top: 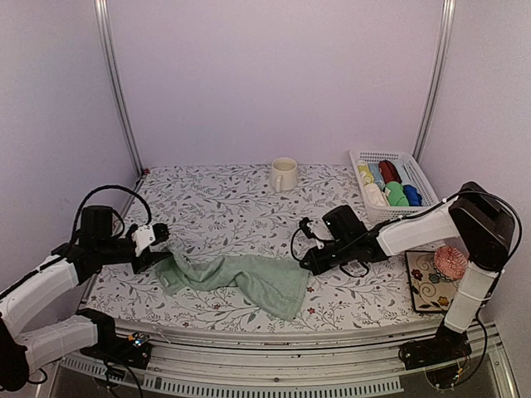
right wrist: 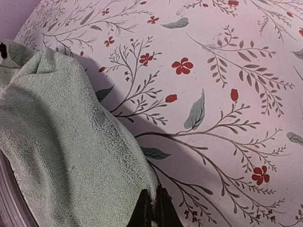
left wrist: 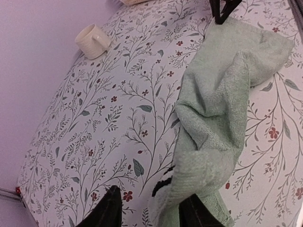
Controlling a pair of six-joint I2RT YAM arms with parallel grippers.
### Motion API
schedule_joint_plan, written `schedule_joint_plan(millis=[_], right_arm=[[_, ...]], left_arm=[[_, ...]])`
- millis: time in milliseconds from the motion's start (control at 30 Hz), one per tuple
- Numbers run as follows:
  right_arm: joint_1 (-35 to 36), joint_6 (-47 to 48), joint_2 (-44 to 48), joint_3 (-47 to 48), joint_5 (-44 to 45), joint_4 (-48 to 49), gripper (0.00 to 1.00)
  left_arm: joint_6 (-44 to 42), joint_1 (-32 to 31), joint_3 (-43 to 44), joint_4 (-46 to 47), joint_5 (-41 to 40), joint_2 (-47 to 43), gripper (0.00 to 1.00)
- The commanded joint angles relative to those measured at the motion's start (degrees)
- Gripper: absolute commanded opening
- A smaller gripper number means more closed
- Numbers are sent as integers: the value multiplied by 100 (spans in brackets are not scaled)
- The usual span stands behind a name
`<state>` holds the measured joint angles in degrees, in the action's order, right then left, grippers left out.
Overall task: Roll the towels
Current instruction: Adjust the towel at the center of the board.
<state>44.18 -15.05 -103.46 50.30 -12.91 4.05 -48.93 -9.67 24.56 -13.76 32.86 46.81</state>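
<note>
Flattening is the step in hand, as I judge it; no part of the roll is begun.

- Towel (top: pixel 241 280): sage green and crumpled. It lies on the surface (top: pixel 216 207) near the front edge, between your two hands. The left end is bunched and twisted and the right end is broader. Nothing is rolled yet.
- Left hand (top: pixel 159 253): at the towel's left end, fingers apart. In the wrist view, cloth drapes over and between them but is not pinched.
- Right hand (right wrist: pixel 152 208): low on the surface at the towel's right edge, fingers together. I cannot tell whether a fold of hem is caught between them.
- Mug (top: pixel 283 174): upright at the back, well apart from the towel.
- Basket (top: pixel 378 153): at the back right, holding several rolled cloths, clear of your work.

Next move, by my estimate:
1. Close the left hand on cloth, and check that the right has hem and not bare surface.
2. Draw the ends apart so the twist comes out and the towel lies flat and straight.
3. Only then will an edge sit fit to turn over and roll.

Caution: the towel sits close to the front edge, so a pull toward you could drag it off.
</note>
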Motion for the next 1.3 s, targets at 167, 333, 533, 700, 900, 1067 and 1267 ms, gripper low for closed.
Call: schedule_joint_plan(millis=[167,333,533,700,900,1067,1267], right_arm=[[-65,210,694,-212,440,104,2],[-64,231,687,-271,497,147,2],[-66,213,649,-260,509,142,2],[-68,204,601,-223,525,136,2],[-65,195,582,-207,545,131,2],[-68,185,653,-239,580,126,2],[-64,197,720,-250,633,94,2]], left_arm=[[-1038,-48,23,-892,91,125,80],[-1634,-44,247,-1650,198,411,87],[-2006,-53,255,-2106,550,395,73],[-2388,-89,206,-2583,972,-141,72],[-2252,-175,45,-2410,807,-300,44],[-2288,-197,-61,-2384,437,52,42],[-2352,-199,-77,-2603,165,267,59]])
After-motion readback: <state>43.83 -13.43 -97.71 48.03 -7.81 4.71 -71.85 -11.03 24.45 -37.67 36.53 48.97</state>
